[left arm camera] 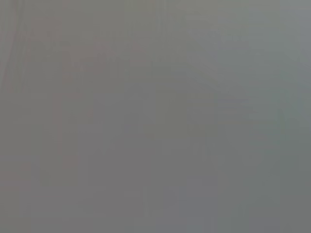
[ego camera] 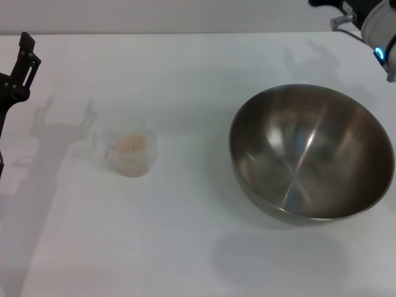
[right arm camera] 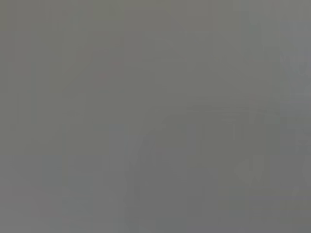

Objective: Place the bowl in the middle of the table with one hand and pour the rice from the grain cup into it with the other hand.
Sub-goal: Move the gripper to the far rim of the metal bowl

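Note:
The bowl, a large shiny steel one, stands empty on the right side of the white table. The grain cup, small and clear with a side handle, stands upright on the left side and holds the rice, a pale beige heap. My left gripper is at the far left edge, raised and well left of the cup, holding nothing; its shadow on the table shows two prongs spread apart. My right arm is at the top right corner, behind the bowl. Both wrist views show only flat grey.
Shadows of both arms fall on the tabletop left of the cup and behind the bowl. A stretch of bare white table lies between cup and bowl and along the front edge.

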